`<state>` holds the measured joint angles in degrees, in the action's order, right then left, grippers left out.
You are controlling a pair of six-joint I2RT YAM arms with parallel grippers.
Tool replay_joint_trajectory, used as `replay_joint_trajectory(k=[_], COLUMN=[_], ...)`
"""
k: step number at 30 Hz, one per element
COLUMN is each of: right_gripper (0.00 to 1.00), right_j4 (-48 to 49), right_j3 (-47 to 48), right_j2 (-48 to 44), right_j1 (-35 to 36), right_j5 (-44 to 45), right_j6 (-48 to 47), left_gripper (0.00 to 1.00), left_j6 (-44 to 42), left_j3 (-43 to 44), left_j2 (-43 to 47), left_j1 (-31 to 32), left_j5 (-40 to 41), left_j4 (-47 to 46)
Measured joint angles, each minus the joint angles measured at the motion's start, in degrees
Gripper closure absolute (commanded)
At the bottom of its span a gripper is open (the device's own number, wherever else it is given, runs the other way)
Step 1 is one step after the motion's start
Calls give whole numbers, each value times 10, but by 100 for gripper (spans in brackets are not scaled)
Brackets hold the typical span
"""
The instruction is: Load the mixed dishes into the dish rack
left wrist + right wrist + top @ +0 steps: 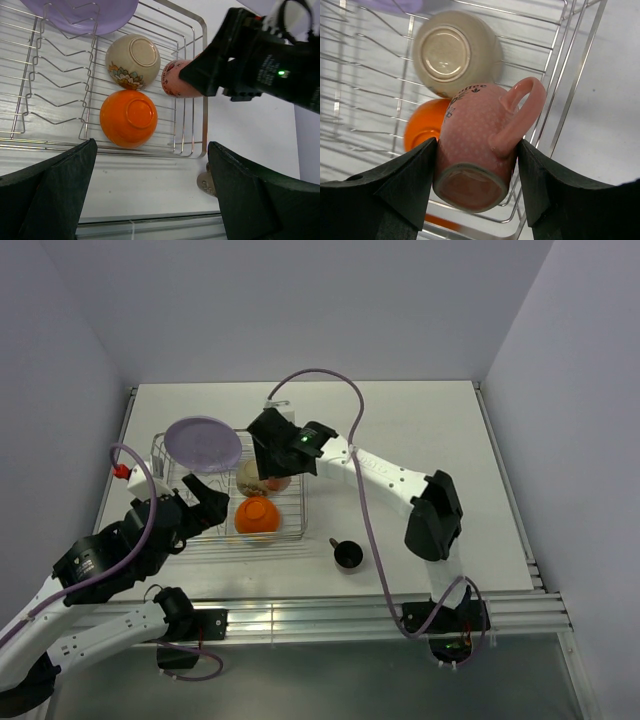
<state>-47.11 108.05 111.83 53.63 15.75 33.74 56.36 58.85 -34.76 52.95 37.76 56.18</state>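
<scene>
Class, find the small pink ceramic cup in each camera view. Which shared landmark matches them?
Top external: small pink ceramic cup just left of centre.
Left wrist: upper middle.
Right wrist: centre, between the right arm's black fingers.
Shared landmark: upturned beige bowl beside it.

White table (pixel 440 430), pale walls (pixel 300 300), aluminium rails at near edge (pixel 330 615), small red piece at left (pixel 121 472)

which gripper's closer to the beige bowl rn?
Right. The right gripper, shut on the pink cup, is just beside the beige bowl over the dish rack. The left gripper hangs open at the rack's near edge, farther off.
</scene>
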Motion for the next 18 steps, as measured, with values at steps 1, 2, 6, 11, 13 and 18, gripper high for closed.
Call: replay_joint_trajectory(k=[1, 2, 6, 11, 13, 18], right_gripper=[100, 100, 100, 100, 100, 100], right_j4=[-7, -14, -25, -32, -31, -31], right_j3=[7, 14, 16, 16, 17, 21], right_j2=[13, 25, 63, 86, 92, 107], right_j1=[2, 3, 5, 6, 6, 5], right_j5=[7, 15, 30, 43, 44, 41], right_j6=[-1, -2, -4, -6, -6, -6], left_gripper=[1, 1, 1, 1, 1, 2], left_j6=[0, -1, -1, -1, -1, -1], left_j3=[0, 0, 0, 0, 0, -4], left_j2=[0, -1, -3, -3, -3, -2], left_j1=[0, 0, 0, 0, 0, 0], left_j5=[0, -1, -4, -6, -7, -13], left_j4=[0, 0, -2, -2, -2, -3])
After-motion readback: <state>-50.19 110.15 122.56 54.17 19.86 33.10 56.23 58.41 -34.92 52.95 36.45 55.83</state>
